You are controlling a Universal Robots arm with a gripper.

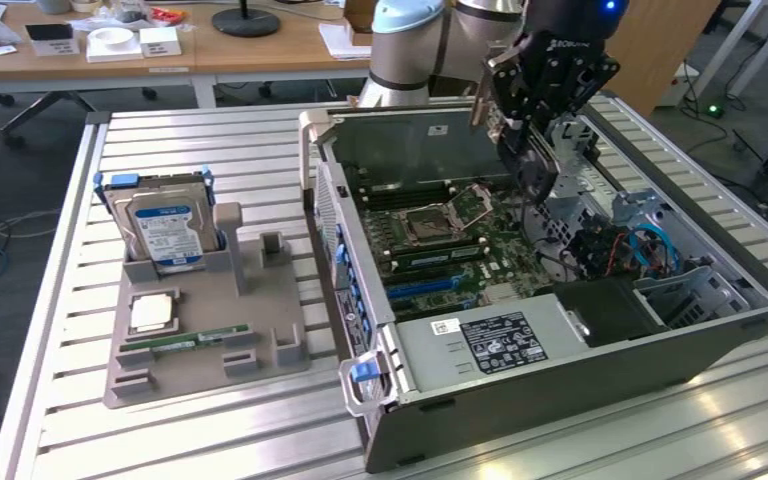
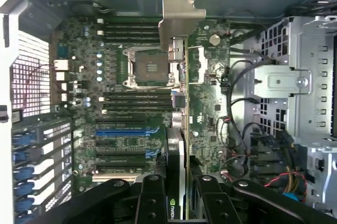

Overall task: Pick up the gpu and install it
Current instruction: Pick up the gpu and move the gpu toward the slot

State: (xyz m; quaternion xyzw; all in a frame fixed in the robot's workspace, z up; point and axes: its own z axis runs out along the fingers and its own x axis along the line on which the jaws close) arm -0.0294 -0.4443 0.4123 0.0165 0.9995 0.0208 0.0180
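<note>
On the exterior view's left, a grey holder tray (image 1: 197, 375) lay on the slatted metal counter (image 1: 224, 440). It carried 3 parts: a hard drive (image 1: 164, 230) with a blue-white label stood upright in the far slot, a square silvery chip (image 1: 152, 313) lay flat in a recess below it, and a green memory stick (image 1: 204, 338) lay on its edge in a groove nearer the front.

Just beside the tray towards the exterior view's right, the computer case (image 1: 558, 400) lay on its side with the cover off. Inside it, the motherboard (image 1: 451, 250) filled the floor, with the processor socket (image 1: 431, 222) near the middle, dark memory slots beside it and blue expansion slots nearer the front. A power supply (image 1: 491, 345) with a black label sat against the front wall. Further right were a metal drive cage (image 1: 684, 300) and a tangle of orange and blue cables (image 1: 624, 250).

The pincer (image 1: 534, 120) hung over the open case, above the right part of the board. Its black fingers (image 2: 152, 197) were clamped on the gpu (image 1: 536, 172), 1 on each face of the card. In the wrist view the gpu (image 2: 176, 150) showed edge-on, running from the pincer (image 2: 179, 195) across the motherboard (image 2: 116, 77), just beside the socket (image 2: 148, 69). Its silvery bracket (image 2: 176, 11) pointed at the far case wall. I could not tell whether its lower edge touched a slot.
</note>
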